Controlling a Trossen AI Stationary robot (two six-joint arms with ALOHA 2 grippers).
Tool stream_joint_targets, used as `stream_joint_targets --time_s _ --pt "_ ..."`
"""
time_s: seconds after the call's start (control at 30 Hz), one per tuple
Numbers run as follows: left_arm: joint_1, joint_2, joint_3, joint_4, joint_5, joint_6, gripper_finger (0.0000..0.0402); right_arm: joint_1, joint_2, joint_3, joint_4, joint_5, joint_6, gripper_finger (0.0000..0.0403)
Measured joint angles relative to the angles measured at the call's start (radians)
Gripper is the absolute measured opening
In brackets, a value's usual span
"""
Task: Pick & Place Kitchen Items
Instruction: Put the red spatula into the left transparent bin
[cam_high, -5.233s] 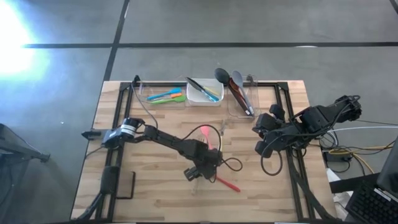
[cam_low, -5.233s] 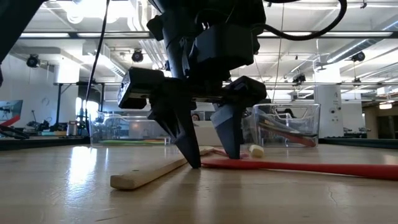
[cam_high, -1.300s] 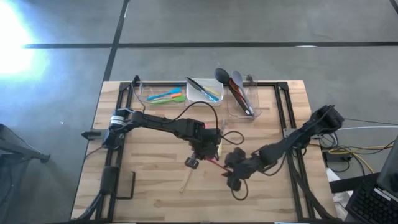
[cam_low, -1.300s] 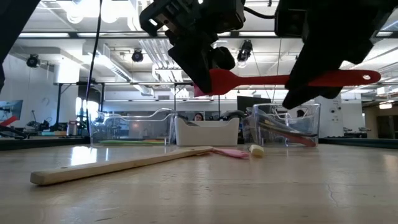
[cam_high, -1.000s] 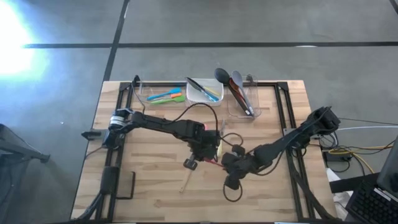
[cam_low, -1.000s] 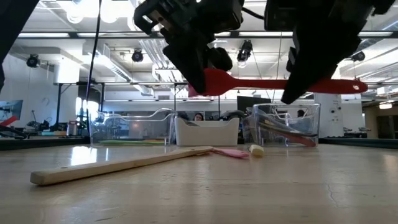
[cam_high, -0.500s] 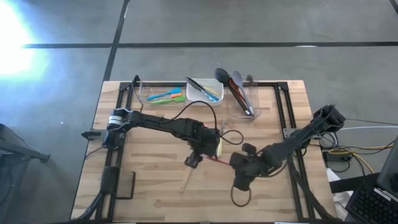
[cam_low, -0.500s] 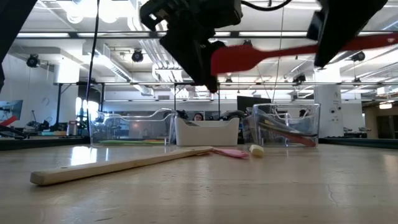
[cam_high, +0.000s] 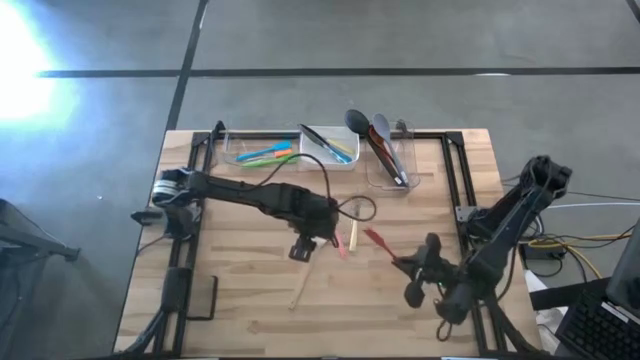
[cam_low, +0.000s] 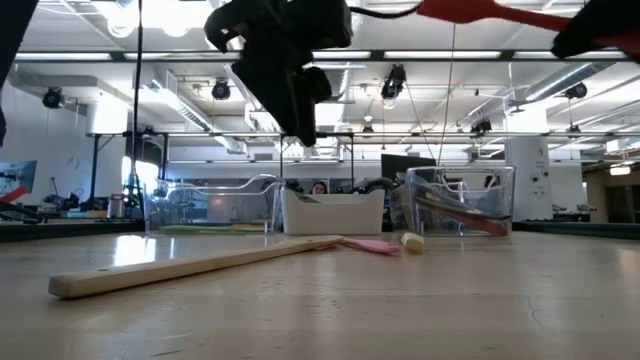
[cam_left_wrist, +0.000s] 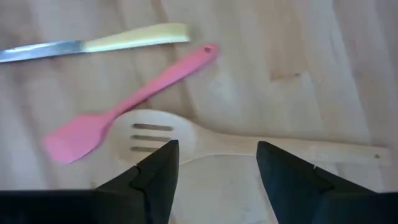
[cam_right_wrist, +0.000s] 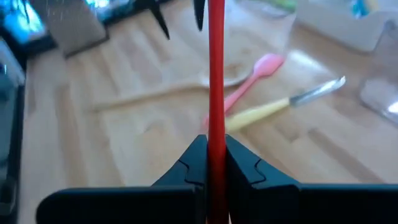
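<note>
Red spatula (cam_high: 377, 240), light with a stiff, slim handle, is pinched mid-handle by right end effector (cam_right_wrist: 214, 163) above the surface's right half; left end effector (cam_left_wrist: 214, 163) hangs spread.

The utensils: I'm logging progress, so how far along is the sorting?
Done: several utensils lie in the three tubs at the table's far edge. In hand: the right claw is shut on the red spatula, lifted clear of the table. The left claw hovers open. Left: the pink spatula, slotted wooden spatula and yellow-handled knife lie on the table.
</note>
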Motion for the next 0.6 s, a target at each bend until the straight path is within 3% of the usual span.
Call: stream_joint_targets --time_s 0.13,0.3,0.47,0.6 --pt "0.027 -0.114 -0.127 0.08 -0.068 -0.051 0.0217 -0.023 -0.017 -0.098 0.137 0.075 -0.043 0.0015" --pt "0.084 -0.352 -0.369 0.222 -0.142 -0.128 0.0207 -0.067 -0.033 -0.2 0.288 0.17 -0.095 0.0015" --pt "0.138 -0.591 -0.614 0.649 -0.152 -0.17 0.0191 -0.189 -0.072 -0.266 0.538 0.207 -0.328 0.0015" --pt "0.146 -0.709 -0.801 1.093 -0.152 -0.176 0.0181 -0.329 -0.085 -0.311 0.886 0.064 -0.65 0.0015"
